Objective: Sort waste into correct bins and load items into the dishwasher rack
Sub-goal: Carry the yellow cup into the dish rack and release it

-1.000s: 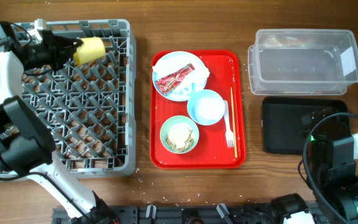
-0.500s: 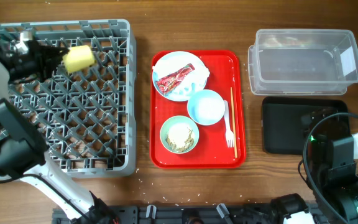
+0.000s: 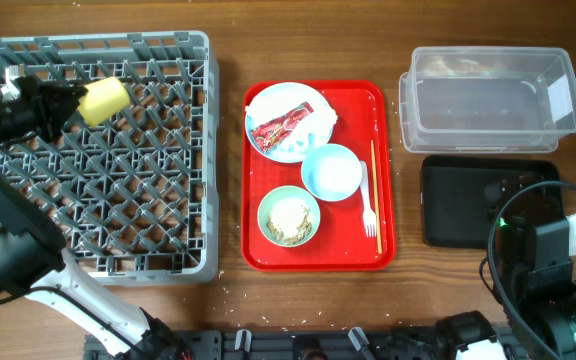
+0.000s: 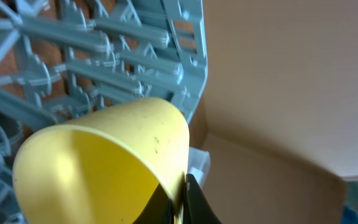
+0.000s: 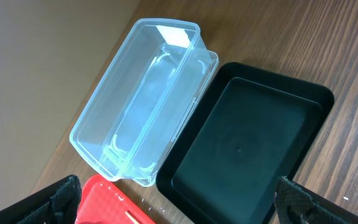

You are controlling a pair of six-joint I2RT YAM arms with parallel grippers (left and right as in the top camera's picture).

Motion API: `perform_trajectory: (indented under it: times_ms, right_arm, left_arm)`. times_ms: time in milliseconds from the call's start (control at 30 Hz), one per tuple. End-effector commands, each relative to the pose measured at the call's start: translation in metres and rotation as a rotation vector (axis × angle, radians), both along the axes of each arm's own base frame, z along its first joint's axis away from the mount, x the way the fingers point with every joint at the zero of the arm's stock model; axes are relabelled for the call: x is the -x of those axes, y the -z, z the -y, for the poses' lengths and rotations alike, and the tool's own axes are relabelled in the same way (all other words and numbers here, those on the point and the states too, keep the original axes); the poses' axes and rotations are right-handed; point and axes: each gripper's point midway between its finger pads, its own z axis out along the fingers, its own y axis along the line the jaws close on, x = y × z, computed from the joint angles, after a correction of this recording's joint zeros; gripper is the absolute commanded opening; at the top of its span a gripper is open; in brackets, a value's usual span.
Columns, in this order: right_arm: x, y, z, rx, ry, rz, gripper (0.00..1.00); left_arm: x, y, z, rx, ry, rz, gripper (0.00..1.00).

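Note:
My left gripper (image 3: 68, 100) is shut on the rim of the small yellow cup (image 3: 104, 99), holding it on its side over the back left of the grey dishwasher rack (image 3: 168, 240). In the left wrist view the cup (image 4: 104, 162) takes up the lower left, its wall pinched between my fingers (image 4: 180, 208). On the red tray (image 3: 383, 175) lie the pale blue plate (image 3: 268, 100) with the red-and-white wrapper (image 3: 280, 125) and napkin (image 3: 325, 120), a light blue bowl (image 3: 331, 172), a saucer with food scraps (image 3: 288, 217), a white fork (image 3: 367, 205) and a chopstick (image 3: 375, 185). My right gripper (image 5: 179, 205) is open above the bins.
The clear tub (image 3: 488, 95) stands at the back right, the black tray (image 3: 468, 205) in front of it. Both also show in the right wrist view, the tub (image 5: 142, 106) and the tray (image 5: 241, 149). Small crumbs lie on the wooden table by the tray's front.
My left gripper has carried the yellow cup leftward and toward the front over the rack. The right arm has not moved.

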Motion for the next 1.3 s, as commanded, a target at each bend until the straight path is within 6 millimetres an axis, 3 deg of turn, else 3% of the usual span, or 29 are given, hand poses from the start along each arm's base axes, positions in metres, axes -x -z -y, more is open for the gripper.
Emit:
perform_trajectory:
  times_ms: [0,167,267,367,533,600,700,767,867,933,1000,1033,1067,1167,1267]
  right_arm:
    - [0.000,-0.003,0.003,0.011,0.020,0.012,1.00]
    - [0.000,-0.003,0.003,0.011,0.019,0.012,1.00]
    - [0.000,-0.003,0.003,0.011,0.019,0.012,1.00]
    - [0.000,-0.003,0.003,0.011,0.019,0.012,1.00]
    - [0.000,-0.003,0.003,0.011,0.019,0.012,1.00]
    - [0.000,-0.003,0.003,0.011,0.019,0.012,1.00]
    - [0.000,-0.003,0.003,0.011,0.019,0.012,1.00]
    - [0.000,-0.003,0.003,0.011,0.019,0.012,1.00]
    - [0.000,-0.003,0.003,0.011,0.019,0.012,1.00]
    - [0.000,-0.003,0.003,0.011,0.019,0.011,1.00]
    - [0.000,-0.003,0.003,0.011,0.020,0.012,1.00]
    - [0.000,-0.003,0.003,0.011,0.019,0.012,1.00]
    - [0.000,-0.003,0.003,0.011,0.019,0.010,1.00]
    - [0.000,-0.003,0.003,0.011,0.019,0.010,1.00]
    - [0.000,-0.003,0.003,0.011,0.019,0.010,1.00]
  left_arm:
    - [0.011,0.026,0.008,0.023,0.033,-0.052,0.04]
    - [0.026,0.048,0.016,0.051,0.033,-0.130,0.04]
    - [0.039,0.077,0.001,-0.111,0.024,-0.256,0.04]
    - [0.044,0.085,-0.009,-0.159,0.007,-0.293,0.04]
    - [0.060,0.080,-0.035,-0.265,-0.062,-0.369,0.04]
    - [0.073,0.075,-0.054,-0.404,-0.121,-0.455,0.13]
    - [0.077,0.072,-0.052,-0.400,-0.119,-0.469,0.15]
    - [0.085,0.073,-0.061,-0.436,-0.168,-0.537,0.15]
    - [0.087,0.045,-0.061,-0.483,-0.193,-0.491,0.11]
    - [0.086,0.018,-0.054,-0.515,-0.199,-0.436,0.06]
    - [0.067,-0.018,-0.022,-0.577,-0.145,-0.300,0.04]
    - [0.051,-0.024,-0.004,-0.622,-0.092,-0.232,0.04]
    - [0.037,-0.025,0.012,-0.674,-0.049,-0.191,0.04]
    - [0.011,0.008,0.044,-0.926,0.014,-0.263,0.04]
    - [0.010,0.033,0.045,-1.130,0.028,-0.365,0.04]
